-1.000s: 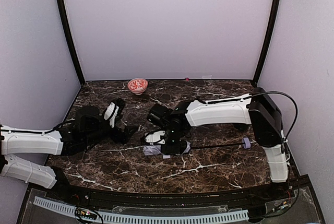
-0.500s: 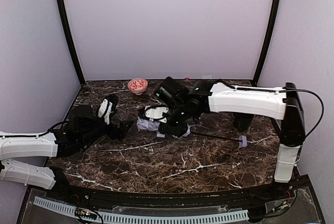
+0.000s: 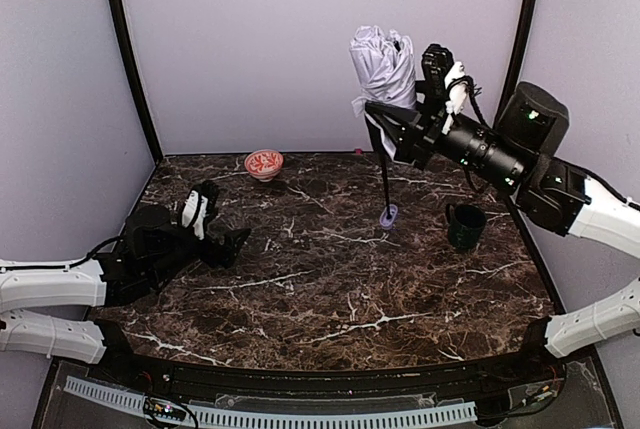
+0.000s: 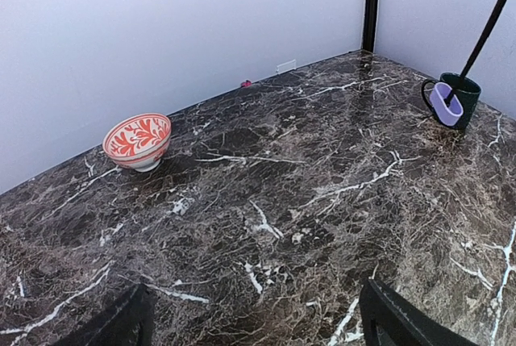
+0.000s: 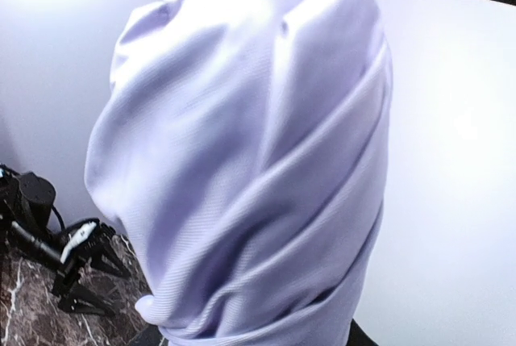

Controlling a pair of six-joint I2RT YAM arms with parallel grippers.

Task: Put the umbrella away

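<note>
My right gripper (image 3: 381, 117) is raised high at the back right and is shut on the umbrella (image 3: 382, 64). The pale lavender fabric bundle points up. The thin black shaft (image 3: 388, 174) hangs down to the small lavender handle (image 3: 389, 215), just over the table, left of the dark green mug (image 3: 466, 226). In the right wrist view the fabric (image 5: 250, 160) fills the middle of the frame and hides my fingers. In the left wrist view the handle (image 4: 444, 104) shows in front of the mug (image 4: 461, 92). My left gripper (image 3: 235, 244) is open and empty, low over the table's left side.
A red patterned bowl (image 3: 264, 163) stands at the back left near the wall; it also shows in the left wrist view (image 4: 137, 139). Black frame posts stand at both back corners. The marble table (image 3: 330, 299) lies between the arms.
My right arm has lifted the umbrella from the table's middle up and to the back right, so it now hangs upright. My left arm has drawn back slightly to the left.
</note>
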